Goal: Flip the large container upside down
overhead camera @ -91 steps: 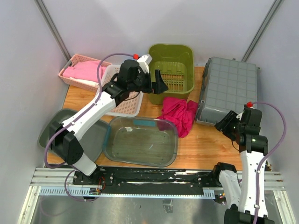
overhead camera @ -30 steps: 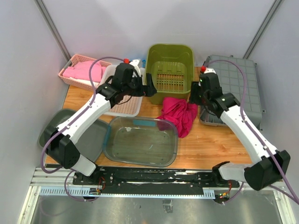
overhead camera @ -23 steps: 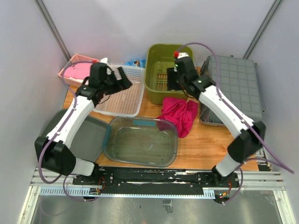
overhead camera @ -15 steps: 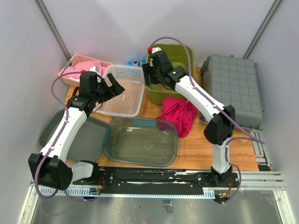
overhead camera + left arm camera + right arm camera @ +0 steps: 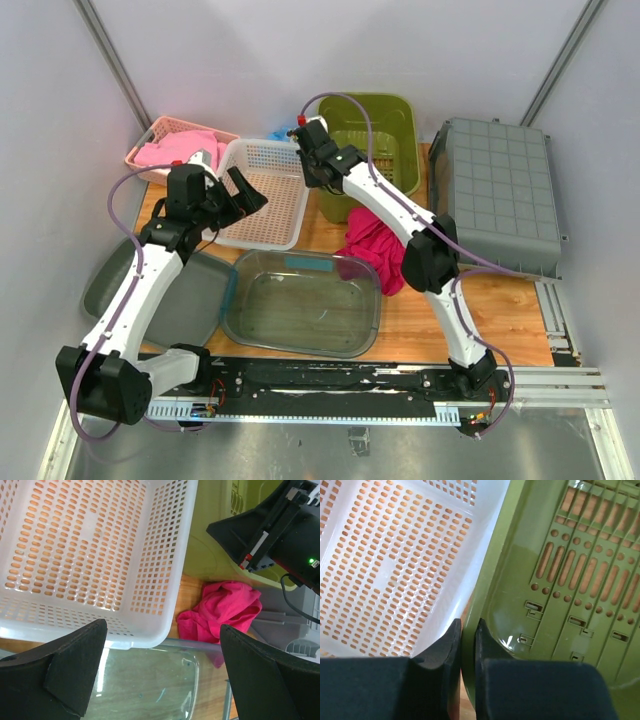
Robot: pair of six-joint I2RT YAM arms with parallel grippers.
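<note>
The large olive-green container point(image 5: 385, 130) stands open side up at the back of the table, its slotted floor showing point(image 5: 560, 580). My right gripper point(image 5: 320, 180) reaches over it from the right. It is shut on the container's left wall, one finger inside and one outside point(image 5: 468, 625). My left gripper point(image 5: 240, 190) hovers wide open above the white perforated basket point(image 5: 265, 195), holding nothing point(image 5: 161, 630).
The white basket point(image 5: 395, 565) almost touches the green container's left side. A clear tub point(image 5: 300, 300) sits in front, a pink cloth point(image 5: 380, 250) beside it. A grey crate point(image 5: 500, 190) lies gridded side up at right. A pink basket point(image 5: 175, 150) and grey lid point(image 5: 190, 300) are at left.
My right arm swung from beside the grey crate across to the green container's left wall and shut on it. My left arm drew back left over the white basket, still open.
</note>
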